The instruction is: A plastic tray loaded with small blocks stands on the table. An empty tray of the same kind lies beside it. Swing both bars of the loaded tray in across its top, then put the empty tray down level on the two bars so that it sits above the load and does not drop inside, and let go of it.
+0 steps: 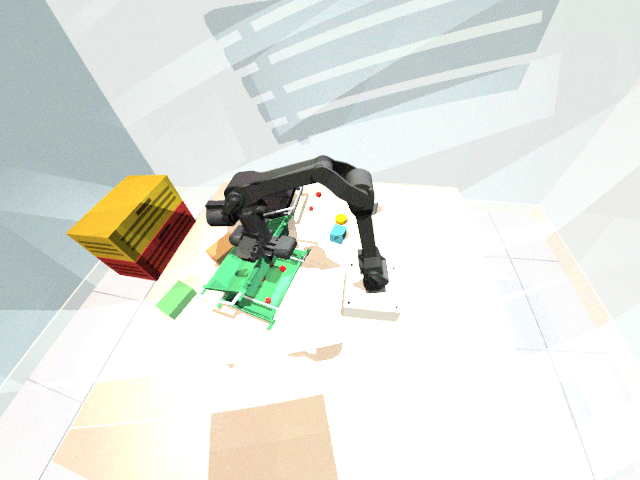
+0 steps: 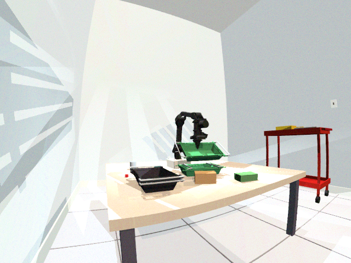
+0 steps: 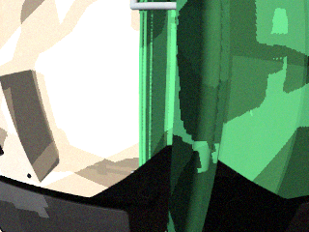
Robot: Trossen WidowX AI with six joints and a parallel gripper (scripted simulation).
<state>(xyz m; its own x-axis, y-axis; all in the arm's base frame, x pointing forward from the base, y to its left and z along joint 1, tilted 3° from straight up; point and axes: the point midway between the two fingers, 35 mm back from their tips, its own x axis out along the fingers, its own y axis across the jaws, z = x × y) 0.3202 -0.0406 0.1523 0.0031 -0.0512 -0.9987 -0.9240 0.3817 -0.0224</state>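
My gripper (image 1: 264,256) (image 2: 197,146) (image 3: 182,154) is shut on a long side wall of the empty green tray (image 1: 227,276) (image 2: 202,155) (image 3: 208,97). The tray hangs in the air, tilted, with its inside facing the exterior camera and its white bars out at its ends. The loaded green tray (image 1: 283,284) (image 2: 187,171) (image 3: 156,72) stands on the table just below, partly covered by the held tray in the top view. Red blocks (image 1: 282,268) (image 1: 267,300) show inside it. Its near bar (image 1: 258,302) and far bar lie in across its top. The arm hides part of the trays.
A black tray (image 1: 277,204) (image 2: 158,187) with light bars stands in front and to the left of the green trays in the exterior view. A brown block (image 1: 219,250) (image 2: 205,177) and a green block (image 1: 175,299) (image 2: 245,176) lie beside them. A blue block (image 1: 338,234) and yellow disc (image 1: 341,219) lie near the arm's base.
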